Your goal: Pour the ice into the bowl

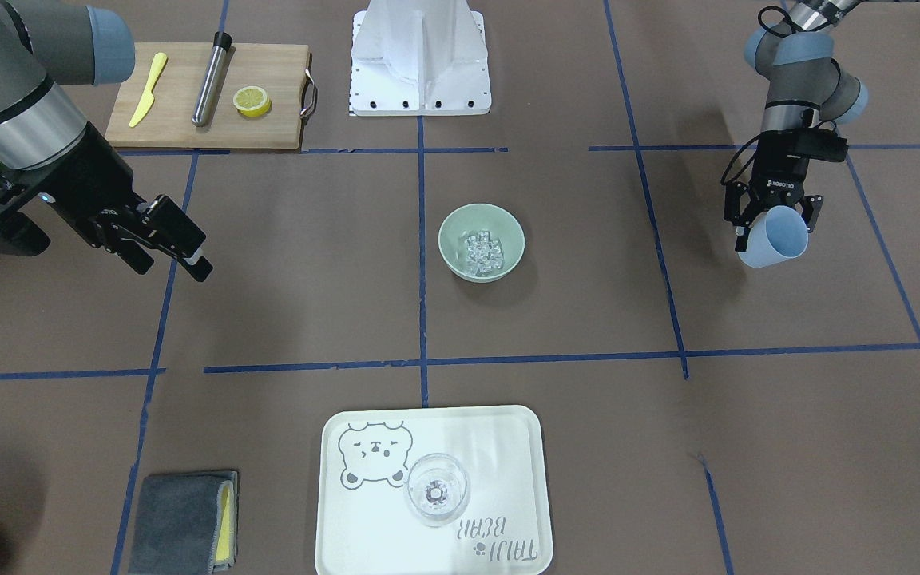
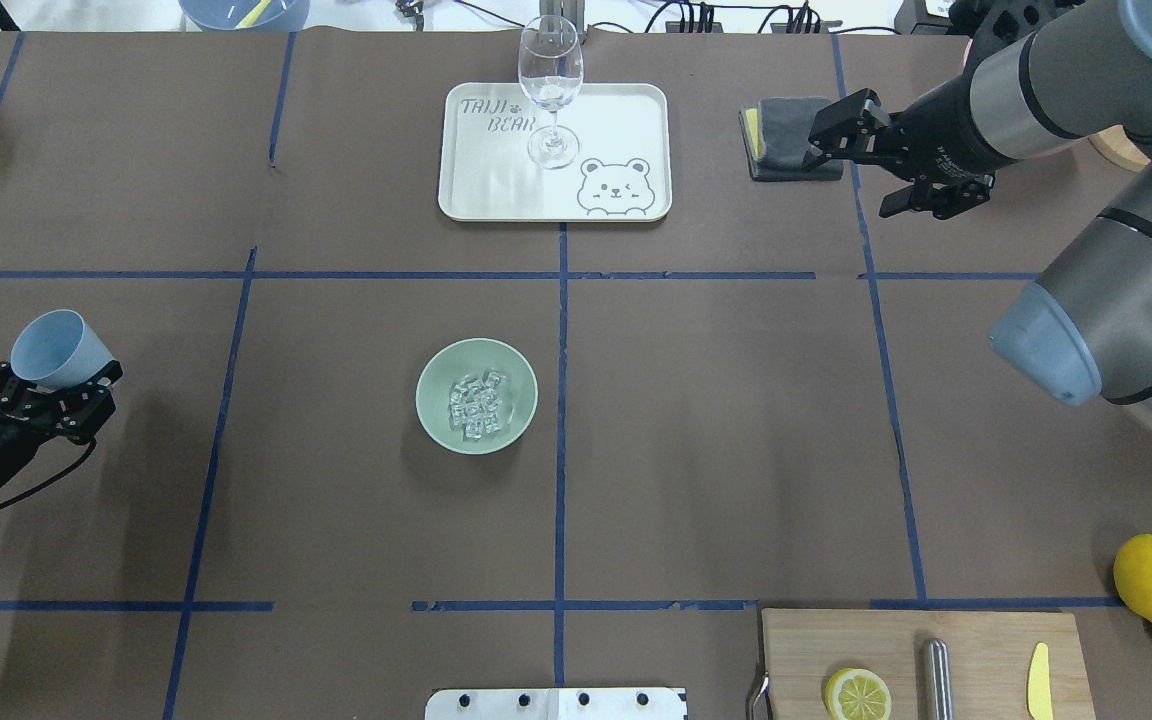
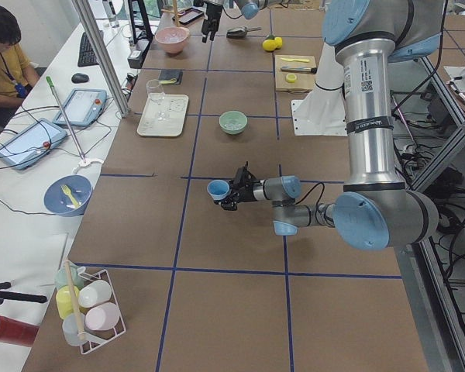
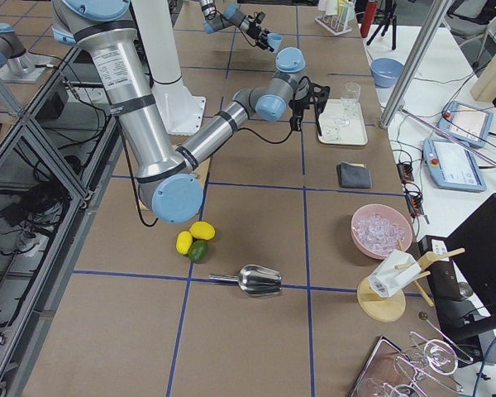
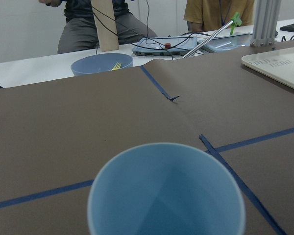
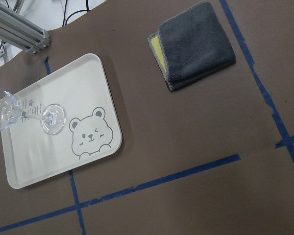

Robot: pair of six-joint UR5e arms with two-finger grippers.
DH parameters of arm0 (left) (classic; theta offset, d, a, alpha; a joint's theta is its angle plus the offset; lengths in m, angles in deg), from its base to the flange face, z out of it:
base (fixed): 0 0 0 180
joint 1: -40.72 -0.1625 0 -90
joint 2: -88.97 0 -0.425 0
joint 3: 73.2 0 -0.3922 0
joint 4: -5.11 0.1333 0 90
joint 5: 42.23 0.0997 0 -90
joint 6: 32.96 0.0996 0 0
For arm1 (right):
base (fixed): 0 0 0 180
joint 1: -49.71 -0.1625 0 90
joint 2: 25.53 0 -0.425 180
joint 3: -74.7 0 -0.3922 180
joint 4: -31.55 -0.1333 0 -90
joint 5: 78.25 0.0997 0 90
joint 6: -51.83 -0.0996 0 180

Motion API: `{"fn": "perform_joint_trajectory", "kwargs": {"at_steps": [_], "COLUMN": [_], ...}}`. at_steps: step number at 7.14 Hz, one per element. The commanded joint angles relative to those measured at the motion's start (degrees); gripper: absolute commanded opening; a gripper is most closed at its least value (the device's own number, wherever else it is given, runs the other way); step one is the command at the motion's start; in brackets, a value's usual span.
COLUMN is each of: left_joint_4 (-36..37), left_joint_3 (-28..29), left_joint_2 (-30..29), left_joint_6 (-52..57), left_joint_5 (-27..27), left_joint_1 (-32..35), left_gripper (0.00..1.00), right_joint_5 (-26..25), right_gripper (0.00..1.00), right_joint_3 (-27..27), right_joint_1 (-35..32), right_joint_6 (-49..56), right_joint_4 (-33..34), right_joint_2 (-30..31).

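At the far left of the overhead view, the left gripper (image 1: pixel 775 224) grips a light blue cup (image 2: pixel 56 350) around its body and holds it tilted above the tabletop (image 2: pixel 336 520). The left wrist view looks into the cup, and its inside is bare.

Near the middle of the tabletop, just left of the central blue tape line, stands the bowl (image 2: pixel 436 412). It is round, pale sage-green and matte, and it sits upright. The ice (image 2: pixel 476 405) lies inside it as a small heap of clear, glassy cubes, gathered at the bottom. The bowl is well apart from both grippers.

Beyond the bowl, at the far edge, there is a pale tray (image 2: pixel 496 190) with a bear drawing, and a clear wine glass (image 2: pixel 549 80) stands on it.

To the right of the tray, a folded grey cloth (image 2: pixel 786 135) lies on the tabletop. The right gripper (image 1: pixel 171 265) hangs in the air near this cloth, its fingers spread, with nothing between them.

At the near right, a wooden cutting board (image 2: pixel 806 640) carries a lemon slice (image 2: pixel 857 694), a metal rod (image 2: pixel 936 680) and a yellow knife (image 2: pixel 1038 680). Whole lemons (image 2: pixel 1151 578) lie at the right edge.
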Motion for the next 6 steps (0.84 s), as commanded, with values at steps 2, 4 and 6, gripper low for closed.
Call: {"fn": "perform_joint_trajectory", "kwargs": {"at_steps": [2, 4, 6], "left_joint_4": [0.34, 0.34, 0.34], "left_joint_3": [5.38, 6.79, 7.75], "left_joint_2": [-3.1, -3.2, -3.2], "left_joint_6": [-2.37, -2.55, -2.73], "left_joint_5": [6.54, 6.46, 6.46], "left_joint_1": [-0.39, -0.39, -0.57], "left_gripper": [0.0, 0.0, 0.14], "right_joint_5": [0.0, 0.0, 0.0], "right_gripper": [1.0, 1.0, 1.0], "right_joint_3": [0.06, 0.06, 0.06], "right_joint_1": [-0.01, -0.01, -0.01], "right_joint_6": [0.0, 0.0, 0.0], "right_joint_4": [0.0, 0.0, 0.0], "right_joint_2": [0.03, 0.12, 0.21]}}
